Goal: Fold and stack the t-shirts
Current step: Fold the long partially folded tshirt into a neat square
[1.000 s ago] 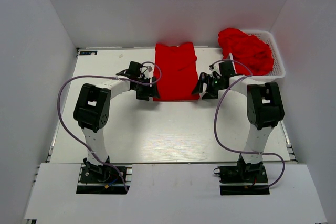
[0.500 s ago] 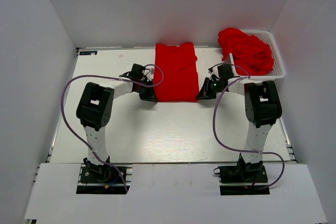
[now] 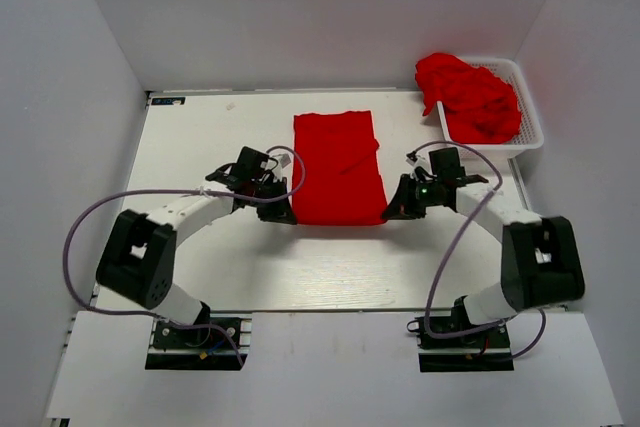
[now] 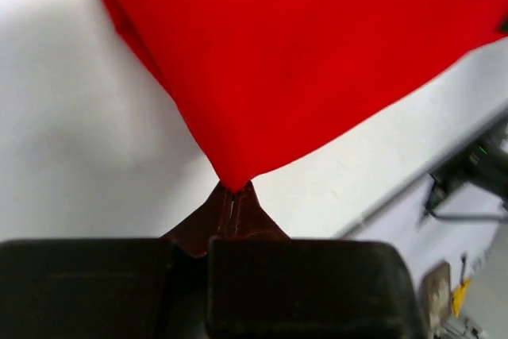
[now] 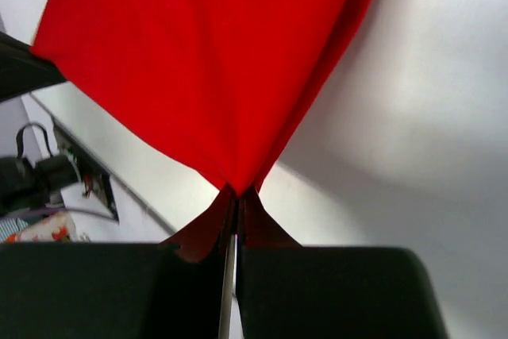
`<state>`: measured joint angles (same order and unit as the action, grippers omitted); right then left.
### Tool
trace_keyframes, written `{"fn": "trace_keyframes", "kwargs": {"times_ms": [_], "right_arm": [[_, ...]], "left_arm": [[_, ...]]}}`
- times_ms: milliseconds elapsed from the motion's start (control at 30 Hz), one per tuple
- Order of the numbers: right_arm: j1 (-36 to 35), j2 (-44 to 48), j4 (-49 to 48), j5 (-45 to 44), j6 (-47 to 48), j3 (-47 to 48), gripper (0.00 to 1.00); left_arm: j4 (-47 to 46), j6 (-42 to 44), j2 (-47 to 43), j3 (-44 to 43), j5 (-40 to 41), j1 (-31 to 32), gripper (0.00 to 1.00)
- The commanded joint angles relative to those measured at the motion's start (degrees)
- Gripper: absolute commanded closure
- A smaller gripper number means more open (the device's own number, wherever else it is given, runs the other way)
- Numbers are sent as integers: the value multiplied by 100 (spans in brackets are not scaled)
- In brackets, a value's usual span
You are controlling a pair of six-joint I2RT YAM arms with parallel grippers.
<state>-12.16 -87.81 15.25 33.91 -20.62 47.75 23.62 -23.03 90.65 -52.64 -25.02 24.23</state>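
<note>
A red t-shirt (image 3: pixel 338 165) lies folded into a long strip on the white table (image 3: pixel 200 137). My left gripper (image 3: pixel 286 215) is shut on its near left corner. My right gripper (image 3: pixel 392 213) is shut on its near right corner. In the left wrist view the red cloth (image 4: pixel 302 61) tapers to a point pinched in the gripper (image 4: pixel 232 190). The right wrist view shows the same: the cloth (image 5: pixel 206 61) ends in the gripper (image 5: pixel 236 191). More red t-shirts (image 3: pixel 468 95) are heaped in the white basket (image 3: pixel 528 107) at the back right.
White walls close in the table on the left, back and right. The basket stands against the right wall behind my right arm. A cable loops out from each arm over the table.
Both grippers shut on the shirt's near corners and pulled them toward the near edge. The shirt slid away from the back wall, and both arms swung outward.
</note>
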Motion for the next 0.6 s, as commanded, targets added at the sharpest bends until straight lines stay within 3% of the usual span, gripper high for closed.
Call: {"fn": "trace_keyframes", "kwargs": {"times_ms": [0, 67, 233, 333, 400, 567], "right_arm": [[-40, 834, 1058, 54, 190, -353, 100], [-49, 1359, 1663, 54, 260, -302, 100], [-23, 1636, 2307, 27, 331, 226, 100], [3, 1337, 2202, 116, 383, 839, 100], [21, 892, 2158, 89, 384, 1245, 100], [73, 248, 1763, -15, 112, 2124, 100]], "left_arm": [[773, -246, -985, 157, -293, 126, 100], [1082, -307, -1277, 19, -346, 240, 100], [1585, -308, -1603, -693, -49, 292, 100], [1322, -308, -1603, -1098, 547, 293, 100], [1259, -308, -1341, -1327, 656, 153, 100], [1067, -703, -646, -2267, 1805, 100, 100]]}}
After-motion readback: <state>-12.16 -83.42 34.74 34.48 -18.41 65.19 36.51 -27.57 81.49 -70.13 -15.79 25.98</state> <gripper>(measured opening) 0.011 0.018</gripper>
